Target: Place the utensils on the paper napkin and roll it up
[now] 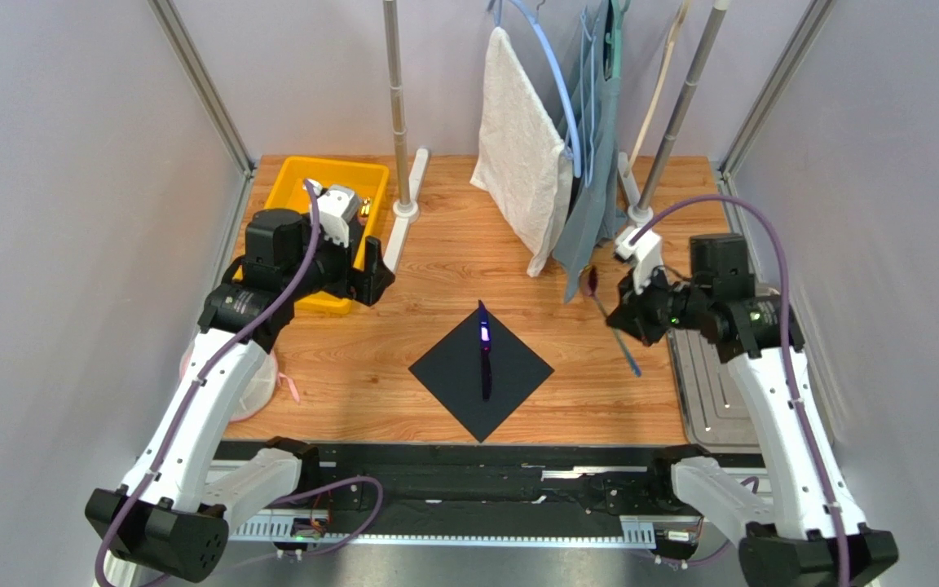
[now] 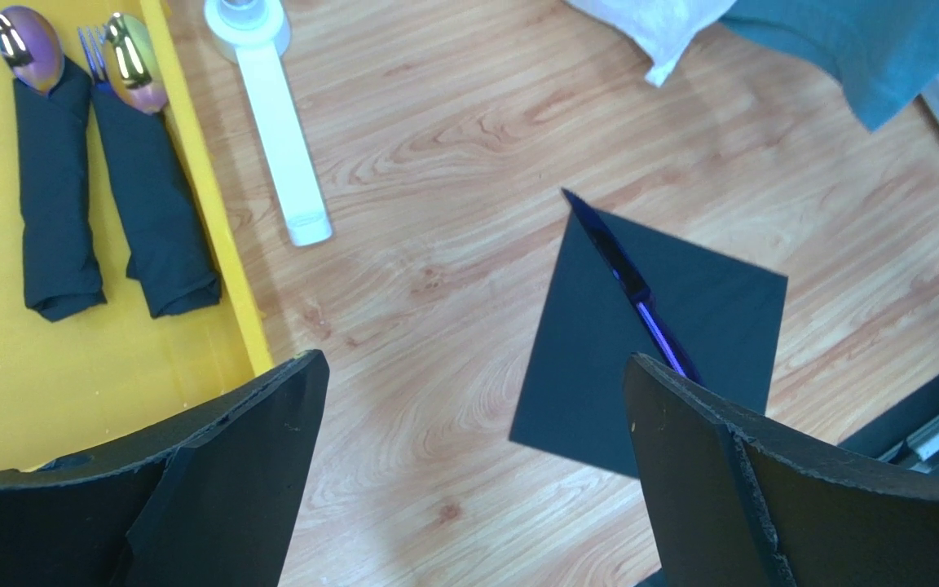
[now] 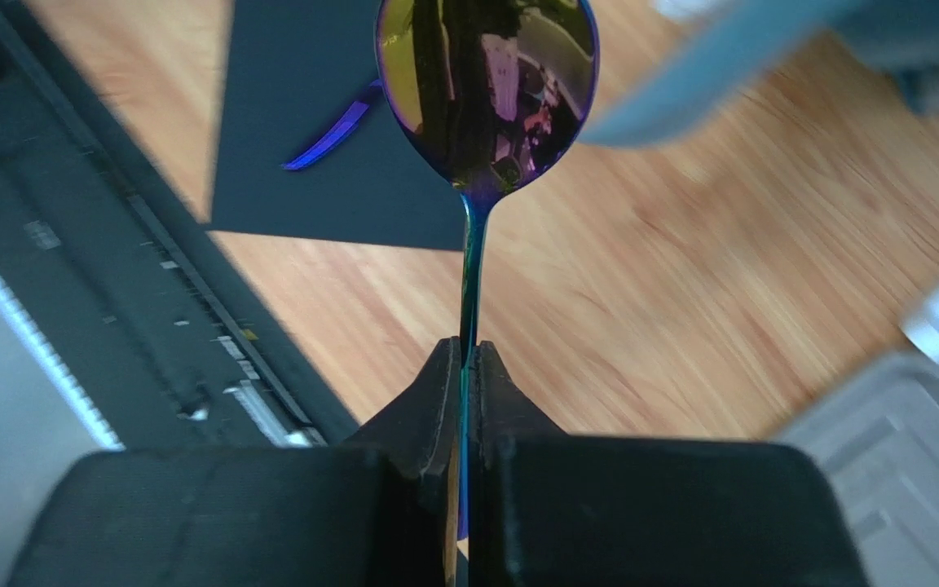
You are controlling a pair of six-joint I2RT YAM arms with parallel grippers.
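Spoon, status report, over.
Right end effector shut on spoon, beside the napkin. Left end effector open, by yellow bin. Blue utensil lies on napkin. Nothing seen blocking.

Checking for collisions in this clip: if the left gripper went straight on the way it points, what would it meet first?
Probably the bare wooden table, between the yellow bin and the paper napkin: the open left gripper frames that strip. Depth is unclear.
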